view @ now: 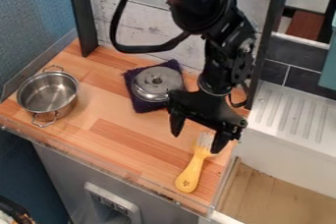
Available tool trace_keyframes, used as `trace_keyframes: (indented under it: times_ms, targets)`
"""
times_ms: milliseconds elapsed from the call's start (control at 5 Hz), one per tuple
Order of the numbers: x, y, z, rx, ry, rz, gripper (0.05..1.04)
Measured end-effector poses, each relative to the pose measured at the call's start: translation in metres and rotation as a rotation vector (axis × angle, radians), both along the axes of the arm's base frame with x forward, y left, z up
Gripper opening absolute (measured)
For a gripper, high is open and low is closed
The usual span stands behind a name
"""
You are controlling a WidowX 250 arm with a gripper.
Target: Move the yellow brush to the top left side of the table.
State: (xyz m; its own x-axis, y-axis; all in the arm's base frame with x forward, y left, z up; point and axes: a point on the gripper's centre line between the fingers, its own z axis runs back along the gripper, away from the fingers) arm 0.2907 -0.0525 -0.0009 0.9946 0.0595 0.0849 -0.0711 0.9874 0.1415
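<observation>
"Why hold the gripper (pixel 196 142) so wide?"

"Probably to straddle the bristled end of the yellow brush (pixel 190 173), lying ungripped near the right front corner of the wooden table (pixel 98 115)."

"And farther out, why rest the metal lid (pixel 152 81) on dark purple cloth (pixel 143 105)?"

"Perhaps to spare the wood. Mind the two-handled steel pot (pixel 47 94) too, at far left; might crowd the top-left spot."

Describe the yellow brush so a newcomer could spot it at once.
On the wooden counter, look to the near right corner, below the open black jaws. There lies the brush, pale head toward the back. Unlike the shiny, round pot and lid, it's slim and yellow.
</observation>
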Motion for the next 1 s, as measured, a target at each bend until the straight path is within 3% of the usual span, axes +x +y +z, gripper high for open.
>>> trace_keyframes:
  times_ms: [600, 1000]
  targets:
    - [-0.003, -0.004, -0.029, -0.019, 0.035, -0.060, 1.001]
    - [0.000, -0.001, -0.051, -0.036, 0.087, -0.072, 0.967]
